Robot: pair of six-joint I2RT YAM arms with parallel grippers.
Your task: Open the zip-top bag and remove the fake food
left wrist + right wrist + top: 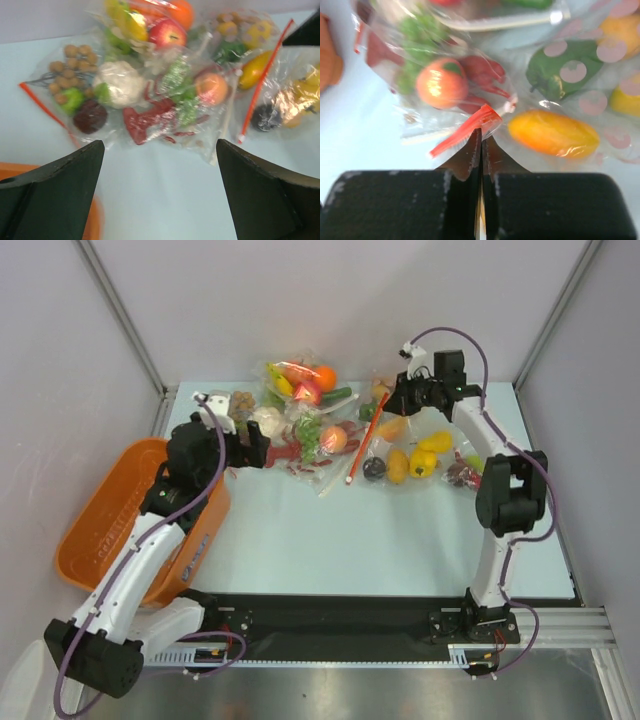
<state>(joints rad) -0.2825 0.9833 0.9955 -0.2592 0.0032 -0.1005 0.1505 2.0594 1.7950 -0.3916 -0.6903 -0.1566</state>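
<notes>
Pale-blue bench [330,540]: right tool [481,132] pinched orange-red strip [465,127] of clear crinkly zip-top bag [540,106]; unopened, plastic fake food [552,134] inside; left tool [160,145] spread.

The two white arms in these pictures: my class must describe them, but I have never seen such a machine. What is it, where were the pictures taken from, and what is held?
They are robot arms, each ending in a two-finger pincer. The wide picture looks down from above and behind; the other two come from cameras on the wrists. On the table lie clear bags of toy food, with an orange basket at the left. The right pincer is shut on one bag's red zip strip; the left pincer hangs open.
</notes>
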